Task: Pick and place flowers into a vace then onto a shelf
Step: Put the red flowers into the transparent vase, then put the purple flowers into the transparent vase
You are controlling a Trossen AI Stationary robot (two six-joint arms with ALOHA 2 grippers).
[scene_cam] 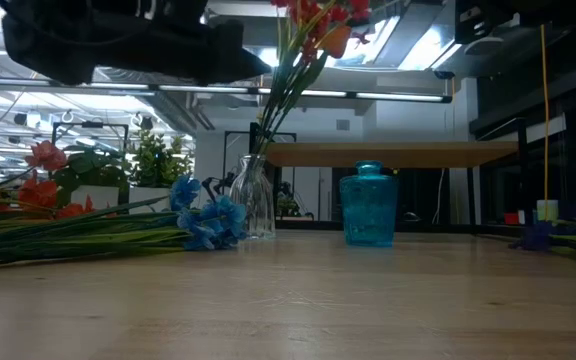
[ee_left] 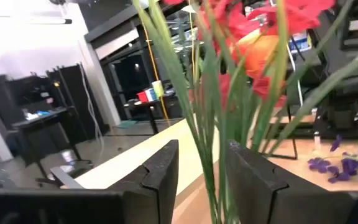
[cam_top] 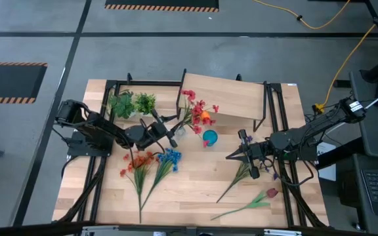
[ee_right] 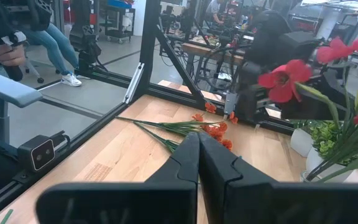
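Your left claw (ee_left: 201, 180) stands part-open around thin green stems in the ribbed clear glass vase (scene_cam: 254, 197); right claw (ee_right: 199, 163) is pinched closed, empty.

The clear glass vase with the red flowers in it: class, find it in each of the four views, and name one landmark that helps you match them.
High view: clear glass vase, centre, left of the teal vase.
Low view, left of centre, beside the teal vase.
Left wrist view: vase not visible; only its red flowers.
Right wrist view, right edge.
Shared landmark: the red flowers.
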